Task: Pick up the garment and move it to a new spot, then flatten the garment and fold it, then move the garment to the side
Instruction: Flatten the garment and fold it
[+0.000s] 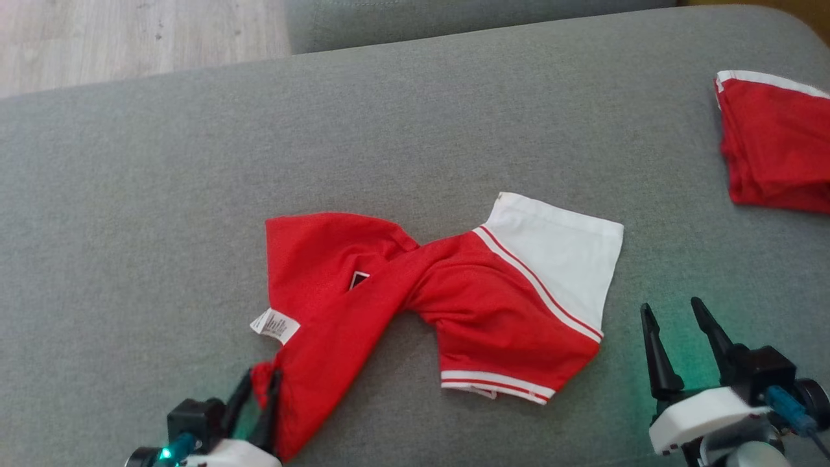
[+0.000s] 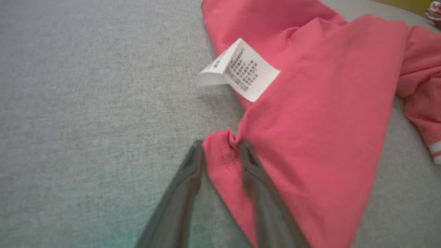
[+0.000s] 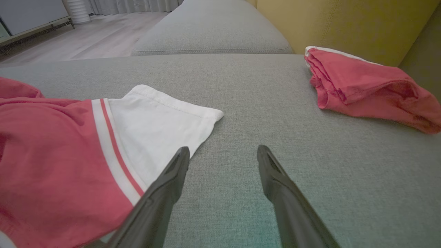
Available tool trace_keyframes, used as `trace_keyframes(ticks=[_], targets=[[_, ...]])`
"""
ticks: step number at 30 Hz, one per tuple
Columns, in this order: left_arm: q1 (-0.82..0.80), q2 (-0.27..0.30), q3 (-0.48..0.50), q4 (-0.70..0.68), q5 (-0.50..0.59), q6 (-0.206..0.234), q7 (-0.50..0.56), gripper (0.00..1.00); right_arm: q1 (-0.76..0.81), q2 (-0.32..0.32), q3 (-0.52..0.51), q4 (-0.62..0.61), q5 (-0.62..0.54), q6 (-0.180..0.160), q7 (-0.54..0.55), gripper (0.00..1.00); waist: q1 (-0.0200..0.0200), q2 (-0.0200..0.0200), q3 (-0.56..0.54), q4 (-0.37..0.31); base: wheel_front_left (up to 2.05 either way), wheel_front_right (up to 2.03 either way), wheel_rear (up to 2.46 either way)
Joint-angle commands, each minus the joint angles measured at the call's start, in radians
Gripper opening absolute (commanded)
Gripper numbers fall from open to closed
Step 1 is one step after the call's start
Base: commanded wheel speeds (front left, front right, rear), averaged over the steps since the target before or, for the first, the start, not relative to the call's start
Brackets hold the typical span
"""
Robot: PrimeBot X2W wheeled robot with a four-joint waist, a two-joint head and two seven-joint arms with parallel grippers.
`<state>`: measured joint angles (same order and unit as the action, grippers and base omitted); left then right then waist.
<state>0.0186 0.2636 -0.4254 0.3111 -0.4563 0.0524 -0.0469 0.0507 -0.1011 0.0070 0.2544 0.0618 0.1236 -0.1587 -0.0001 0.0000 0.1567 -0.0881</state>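
Observation:
The garment, red shirt with a white sleeve and white stripes, lies twisted on the grey sofa cushion. Its white care label sticks out at the left. My left gripper is at the garment's near left corner, fingers closed against a bunched bit of red fabric. In the left wrist view the gripper pinches that corner of the garment, just below the label. My right gripper stands open beside the white sleeve, holding nothing. In the right wrist view it hovers over bare cushion, right of the garment.
A second red garment, folded, lies at the far right of the cushion, also in the right wrist view. Wooden floor lies beyond the cushion's far left edge. A yellow backrest rises behind the folded piece.

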Motion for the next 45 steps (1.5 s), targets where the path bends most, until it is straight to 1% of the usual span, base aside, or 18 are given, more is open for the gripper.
trace_keyframes(ticks=[1, 2, 3, 4, 7, 12, 16, 17, 18, 19, 20, 26, 32, 36, 40, 45], targets=[[-0.031, 0.005, 0.02, -0.012, 0.011, 0.0, -0.009, 0.3, -0.026, -0.002, 0.015, -0.025, 0.002, 0.007, -0.014, 1.0, 0.0001, 0.0, 0.0, 0.005, 0.0, 0.0, 0.0], [-0.032, 0.006, 0.019, -0.012, 0.01, -0.001, -0.009, 0.22, -0.026, -0.002, 0.014, -0.025, 0.002, 0.007, -0.015, 1.0, 0.0001, 0.0, 0.0, 0.008, 0.0, 0.0, 0.0], [-0.032, 0.007, 0.017, -0.013, 0.01, -0.002, -0.01, 0.03, -0.026, -0.002, 0.014, -0.024, 0.002, 0.007, -0.015, 1.0, 0.0001, 0.0, 0.0, 0.011, 0.0, 0.0, 0.0], [-0.033, 0.008, 0.017, -0.015, 0.01, -0.003, -0.013, 0.0, -0.027, -0.002, 0.013, -0.023, 0.001, 0.007, -0.015, 1.0, 0.0001, 0.0, 0.0, 0.014, 0.0, 0.0, 0.0], [-0.032, 0.013, 0.035, -0.033, 0.005, 0.014, -0.028, 0.0, -0.028, -0.002, 0.014, -0.022, 0.0, 0.007, -0.015, 1.0, 0.0001, 0.0, -0.003, 0.023, 0.0, 0.0, 0.0], [-0.021, 0.034, 0.114, -0.09, -0.005, 0.092, -0.066, 0.0, -0.022, -0.003, 0.01, -0.027, -0.002, 0.007, -0.013, 1.0, 0.0001, 0.0, -0.007, 0.039, 0.0, 0.0, 0.0], [-0.017, 0.05, 0.128, -0.089, -0.007, 0.106, -0.054, 0.0, -0.022, -0.003, 0.016, -0.027, -0.002, 0.007, -0.011, 1.0, 0.0001, 0.0, -0.006, 0.046, 0.0, 0.0, 0.0], [-0.019, 0.052, 0.128, -0.084, -0.01, 0.105, -0.053, 0.12, -0.024, -0.003, 0.018, -0.027, -0.002, 0.007, -0.01, 1.0, 0.0001, 0.0, -0.006, 0.048, 0.0, 0.0, 0.0], [-0.021, 0.052, 0.128, -0.076, -0.012, 0.102, -0.053, 0.41, -0.025, -0.002, 0.019, -0.027, -0.002, 0.007, -0.01, 1.0, 0.0001, 0.0, -0.006, 0.049, 0.0, 0.0, 0.0], [-0.023, 0.05, 0.128, -0.065, -0.016, 0.099, -0.052, 0.65, -0.026, -0.002, 0.02, -0.026, -0.002, 0.007, -0.009, 1.0, 0.0001, 0.0, -0.008, 0.049, 0.0, 0.0, 0.0], [-0.025, 0.048, 0.128, -0.054, -0.02, 0.098, -0.053, 1.0, -0.027, -0.001, 0.022, -0.026, -0.002, 0.007, -0.009, 1.0, 0.0001, 0.0, -0.008, 0.049, 0.0, 0.0, 0.0], [-0.028, 0.038, 0.134, -0.015, -0.023, 0.113, -0.078, 1.0, -0.028, -0.006, 0.019, -0.028, 0.001, 0.007, -0.007, 1.0, 0.0001, 0.0, -0.012, 0.045, 0.0, 0.0, 0.0], [-0.015, 0.027, 0.151, -0.079, 0.003, 0.136, -0.179, 1.0, -0.021, -0.009, -0.029, -0.043, 0.001, 0.007, -0.017, 1.0, 0.0001, 0.0, -0.041, 0.056, 0.0, 0.0, 0.0], [-0.009, -0.001, 0.144, -0.134, 0.032, 0.13, -0.207, 1.0, -0.016, -0.009, -0.068, -0.054, -0.001, 0.007, -0.03, 1.0, 0.0001, 0.0, -0.074, 0.076, 0.0, 0.0, 0.0], [0.003, -0.03, 0.128, -0.139, 0.075, 0.117, -0.214, 1.0, -0.005, 0.001, -0.095, -0.056, 0.0, 0.007, -0.053, 1.0, 0.0001, 0.0, -0.122, 0.102, 0.0, 0.0, 0.0], [0.032, -0.066, 0.156, -0.151, 0.13, 0.1, -0.215, 1.0, 0.007, 0.017, -0.098, -0.038, 0.006, 0.007, -0.074, 1.0, 0.0001, 0.0, -0.162, 0.126, 0.0, 0.0, 0.0]])
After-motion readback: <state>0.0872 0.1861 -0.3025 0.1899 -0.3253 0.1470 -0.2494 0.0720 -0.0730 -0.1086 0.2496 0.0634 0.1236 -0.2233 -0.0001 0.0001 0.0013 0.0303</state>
